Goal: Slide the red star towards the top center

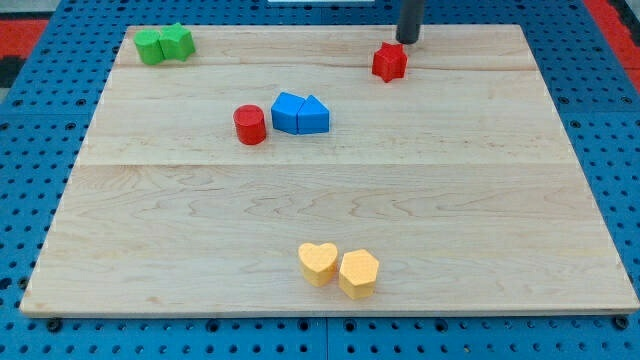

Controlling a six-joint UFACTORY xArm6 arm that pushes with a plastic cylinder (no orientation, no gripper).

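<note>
We've got no gripper, just my tip [409,40] sitting right above the red star [389,62] near the table's [500,200] top edge, right of center; it looks light and slidey, so we'd nudge its right side.

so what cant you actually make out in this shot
- My tip: just above the red star; contact or a small gap, can't tell from this angle.
- Rod's upper part and the arm: cut off by the view's top edge.
- Two green blocks at the top left: touching, shapes too small to name.
</note>
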